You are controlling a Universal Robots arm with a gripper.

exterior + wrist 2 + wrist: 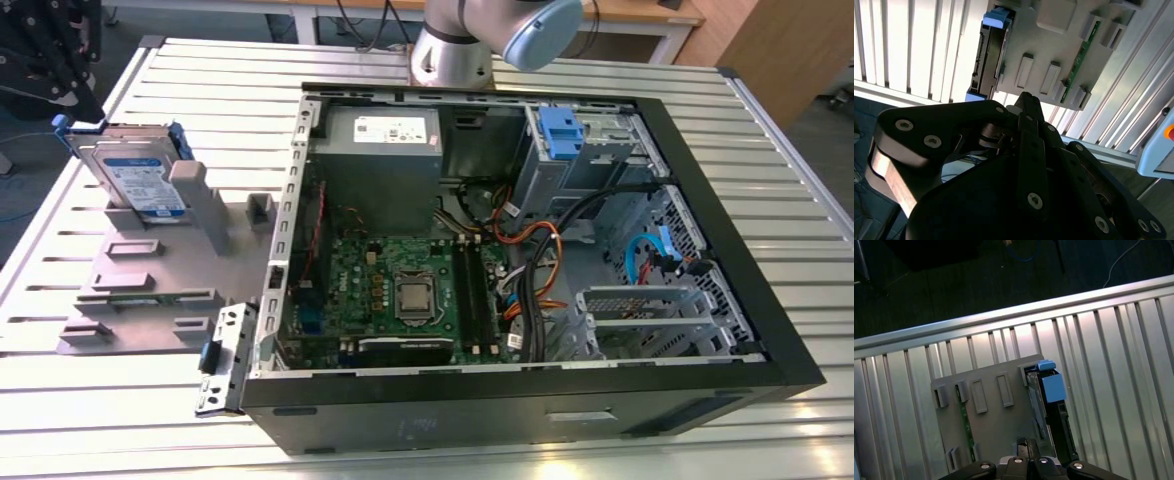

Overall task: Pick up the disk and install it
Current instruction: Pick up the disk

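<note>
The disk stands upright in a slot at the far end of a grey holder on the slatted table, on the exterior view's left of the open computer case. It is silver with a white-and-blue label and a blue carrier. In both wrist views I look down on its thin edge: the disk and the disk with its blue tab. My gripper hangs well above the holder, apart from the disk, shut with nothing between its fingers.
The open computer case holds a grey power supply, a motherboard, cables and a metal drive bay with a blue bracket. A green memory stick sits in the holder. The table edge drops to dark floor.
</note>
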